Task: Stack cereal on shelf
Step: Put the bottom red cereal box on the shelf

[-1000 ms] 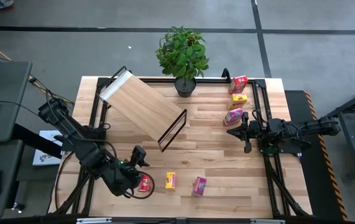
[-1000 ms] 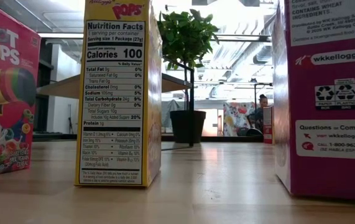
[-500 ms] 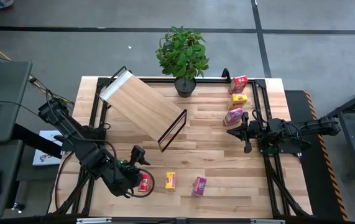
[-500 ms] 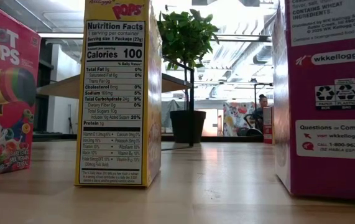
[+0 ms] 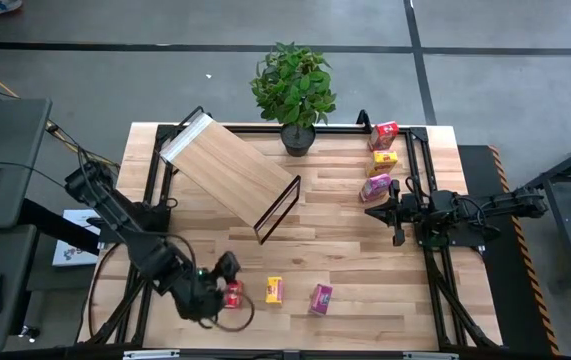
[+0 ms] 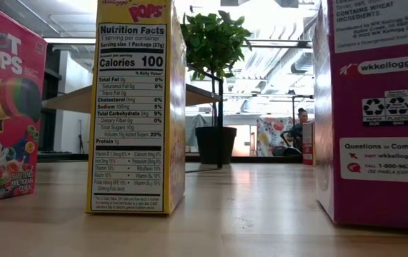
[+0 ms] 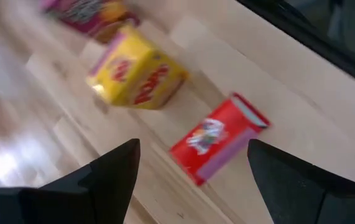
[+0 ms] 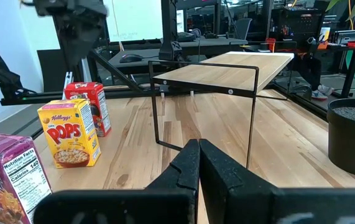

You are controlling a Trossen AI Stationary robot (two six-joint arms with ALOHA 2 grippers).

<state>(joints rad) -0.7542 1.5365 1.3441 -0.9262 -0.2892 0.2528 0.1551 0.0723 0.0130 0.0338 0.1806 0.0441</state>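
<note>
Red cereal box lies at the counter's near edge, below the left end effector, fingers spread wide above it. Yellow box and pink box follow rightward. Shelf stands behind. Right end effector closed.

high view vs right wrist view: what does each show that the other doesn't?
Only the high view: the left gripper above the near red box, a potted plant's leaves, and three more boxes by the right gripper.

Only the right wrist view: the print on the yellow box, and the room beyond the table.

Both: the shelf, and the red, yellow and pink boxes near the left arm.
</note>
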